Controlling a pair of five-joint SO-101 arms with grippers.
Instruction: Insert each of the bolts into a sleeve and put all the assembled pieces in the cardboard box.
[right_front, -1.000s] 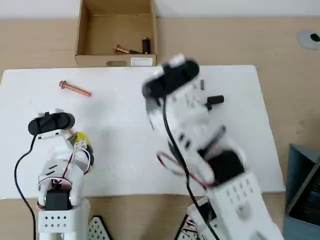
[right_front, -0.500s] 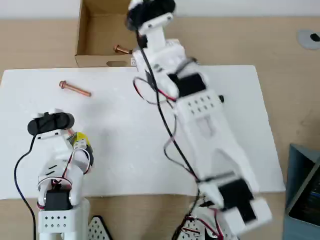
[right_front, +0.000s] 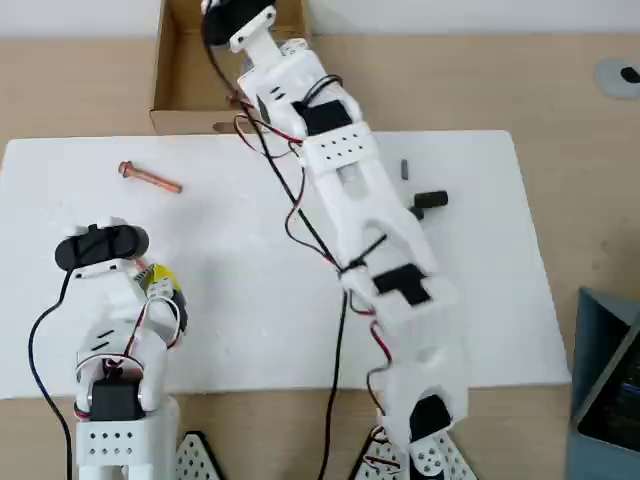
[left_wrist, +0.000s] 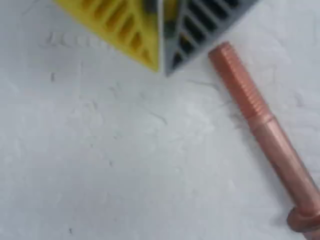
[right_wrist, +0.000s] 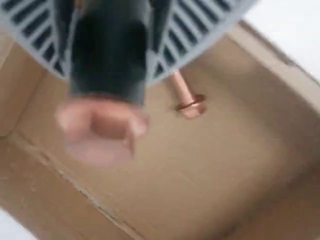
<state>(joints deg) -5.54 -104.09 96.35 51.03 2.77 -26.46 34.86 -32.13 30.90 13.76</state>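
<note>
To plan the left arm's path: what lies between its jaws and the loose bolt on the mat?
Nothing: bare white mat up to the bolt, shown in the left wrist view.

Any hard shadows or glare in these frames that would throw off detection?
High view: even light, only faint soft shadows on the white mat, no glare. Left wrist view: the bolt throws a soft shadow on the mat, with a mild sheen along its shank. Right wrist view: the box floor is evenly lit; the black sleeve reads dark.
</note>
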